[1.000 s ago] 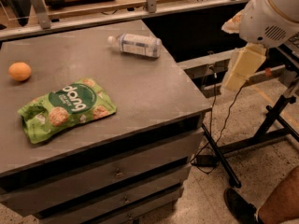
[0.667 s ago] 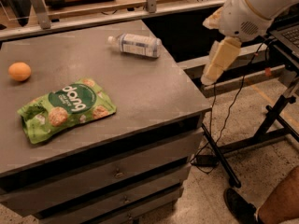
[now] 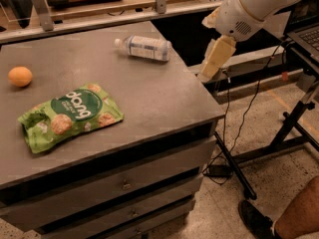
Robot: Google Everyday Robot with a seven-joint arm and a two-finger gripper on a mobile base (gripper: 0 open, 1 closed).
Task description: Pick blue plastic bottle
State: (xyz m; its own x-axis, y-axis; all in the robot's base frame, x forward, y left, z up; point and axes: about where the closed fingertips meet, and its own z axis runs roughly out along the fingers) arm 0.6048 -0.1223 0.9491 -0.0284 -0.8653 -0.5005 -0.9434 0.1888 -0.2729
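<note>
The blue plastic bottle [image 3: 147, 48] lies on its side near the far right edge of the grey cabinet top [image 3: 149, 98], its white cap pointing left. It is clear with a pale blue-and-white label. My gripper [image 3: 211, 66] hangs from the white arm [image 3: 251, 6] just beyond the cabinet's right edge, to the right of the bottle and a little above the top's level. It is apart from the bottle and holds nothing that I can see.
A green snack bag [image 3: 69, 116] lies at the front left of the top and an orange [image 3: 20, 76] at the far left. Drawers are below. A black stand and cables [image 3: 234, 148] are on the floor to the right, and a person's leg and shoe [image 3: 279, 218] are at bottom right.
The arm and gripper have moved left, from well off the cabinet's right side to its right edge, nearer the bottle. The bottle, bag and orange have not moved.
</note>
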